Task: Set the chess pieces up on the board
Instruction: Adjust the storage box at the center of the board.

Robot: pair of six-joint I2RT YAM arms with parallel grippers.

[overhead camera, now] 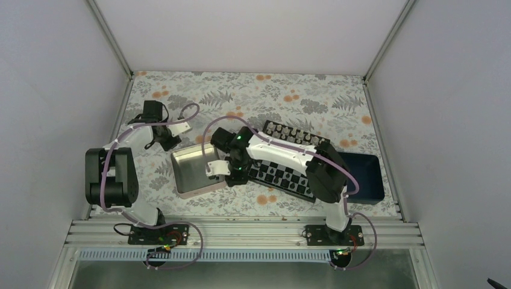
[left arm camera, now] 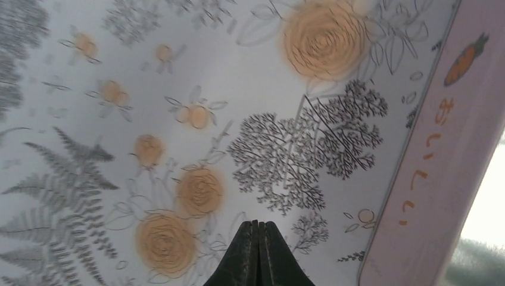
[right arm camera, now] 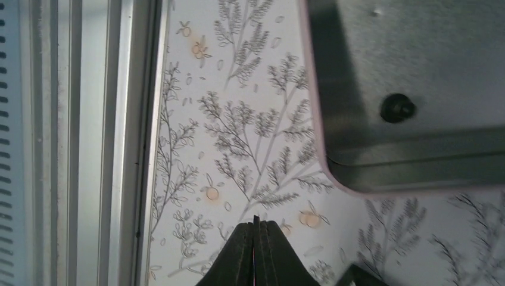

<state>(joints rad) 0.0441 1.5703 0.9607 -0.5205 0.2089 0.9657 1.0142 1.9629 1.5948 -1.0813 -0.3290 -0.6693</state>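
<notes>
from above: one silver tin (overhead camera: 191,171) sits on the flowered cloth (overhead camera: 241,96) near the middle. one checkered board (overhead camera: 283,176) lies just right of it, a little askew, and one dark blue tray (overhead camera: 363,174) lies past the board's right end. my right arm crosses the board and hides its middle. chess pieces (overhead camera: 275,172) stand on squares at the board's near side, and a row of small figures (overhead camera: 295,136) lines its far edge; both are too tiny for me to count. the tray's inside is just dark, so i cannot tell what it holds. my right gripper (overhead camera: 234,173) hangs at the tin's right rim, between tin and board. my left gripper (overhead camera: 167,139) is over the cloth by the tin's far left corner

left wrist: my fingers (left arm camera: 247,257) are pressed flat together with nothing between them, above bare cloth. the tin's pink outer wall runs along the right, printed with one carrot picture and orange letters

right wrist: my fingers (right arm camera: 243,257) are clenched together too, gripping nothing, over the cloth just outside a corner of the tin. inside the tin i count one dark piece (right arm camera: 398,108), resting on the metal floor near the wall. the metal rail (right arm camera: 89,143) of the table edge runs down the left
</notes>
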